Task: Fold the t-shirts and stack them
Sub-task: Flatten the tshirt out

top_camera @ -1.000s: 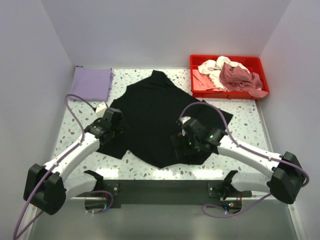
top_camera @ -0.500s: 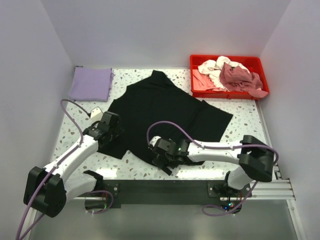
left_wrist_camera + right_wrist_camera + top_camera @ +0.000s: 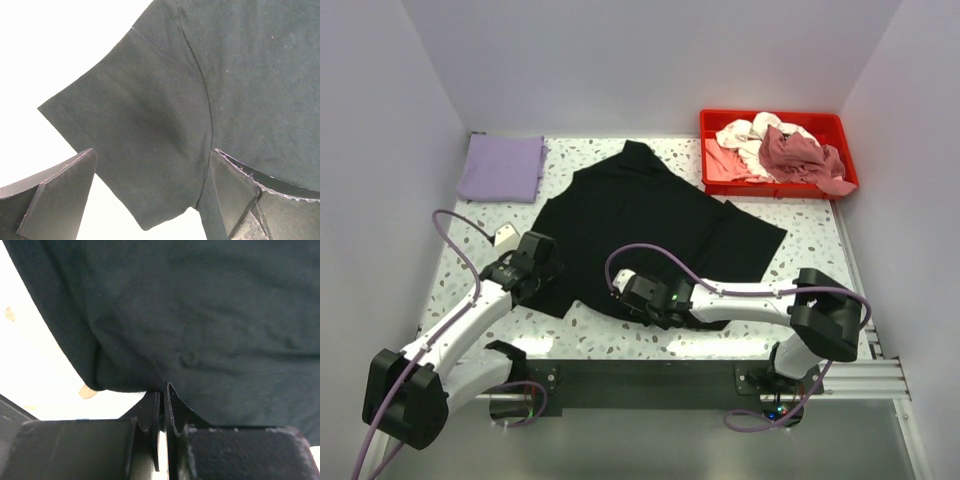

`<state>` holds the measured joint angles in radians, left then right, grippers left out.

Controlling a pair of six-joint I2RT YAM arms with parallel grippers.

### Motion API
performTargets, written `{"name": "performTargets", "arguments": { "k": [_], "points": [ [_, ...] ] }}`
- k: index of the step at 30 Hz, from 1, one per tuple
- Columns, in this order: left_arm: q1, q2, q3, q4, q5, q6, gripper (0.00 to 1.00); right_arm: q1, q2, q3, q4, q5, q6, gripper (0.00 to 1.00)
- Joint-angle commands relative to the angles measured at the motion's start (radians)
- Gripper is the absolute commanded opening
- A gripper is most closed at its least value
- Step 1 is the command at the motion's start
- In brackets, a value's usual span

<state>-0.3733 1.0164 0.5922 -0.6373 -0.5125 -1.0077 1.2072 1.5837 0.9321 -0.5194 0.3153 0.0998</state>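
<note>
The black t-shirt [image 3: 650, 220] lies spread, slightly skewed, across the middle of the desk [image 3: 810, 250]. A lavender t-shirt [image 3: 502, 167] sits folded at the far left corner. The pink, white and dusty-rose t-shirts [image 3: 775, 148] are heaped unfolded in the red tray [image 3: 770, 190] at the far right. The left hand [image 3: 542, 255] is at the shirt's left sleeve [image 3: 125, 125] with its fingers [image 3: 55, 195] spread wide on either side of the sleeve, gripping nothing. The right hand [image 3: 632, 297] is at the near hem [image 3: 120, 382]. Its fingers are pressed together and the cloth puckers toward the tips, so it is judged to be pinching the hem edge. The step in hand appears to be the first fold of the black shirt. Three faults are possible from here. First, the right pinch looks shallow and close to the edge, so a fast pull may let the hem slip free and drop. Second, if only the right hand lifts while the left grips nothing, the shirt may drag and twist on the desk instead of folding along a straight line. Third, if the left hand shuts too far inboard it may gather body cloth together with the sleeve and produce a bunched, uneven fold.
</note>
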Motion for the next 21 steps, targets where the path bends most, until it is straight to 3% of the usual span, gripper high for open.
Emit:
{"name": "performTargets", "arguments": {
  "k": [1,6,11,19,21],
  "points": [
    [0.008,-0.025,0.004,-0.015,-0.04,-0.019,1.0,-0.011,-0.042,0.085,-0.016,0.053,-0.058,0.0],
    [0.008,-0.024,0.014,-0.019,-0.041,-0.019,1.0,-0.054,-0.053,0.19,-0.108,0.053,-0.166,0.0],
    [0.008,-0.018,0.02,-0.019,-0.05,-0.015,1.0,-0.195,-0.03,0.266,-0.116,0.009,-0.284,0.0],
    [0.008,0.005,0.046,-0.061,-0.101,-0.04,1.0,-0.354,0.172,0.468,-0.054,-0.122,-0.57,0.06],
    [0.008,0.019,0.055,-0.07,-0.109,-0.048,1.0,-0.382,0.223,0.499,0.028,-0.091,-0.607,0.21]
  ]
}}
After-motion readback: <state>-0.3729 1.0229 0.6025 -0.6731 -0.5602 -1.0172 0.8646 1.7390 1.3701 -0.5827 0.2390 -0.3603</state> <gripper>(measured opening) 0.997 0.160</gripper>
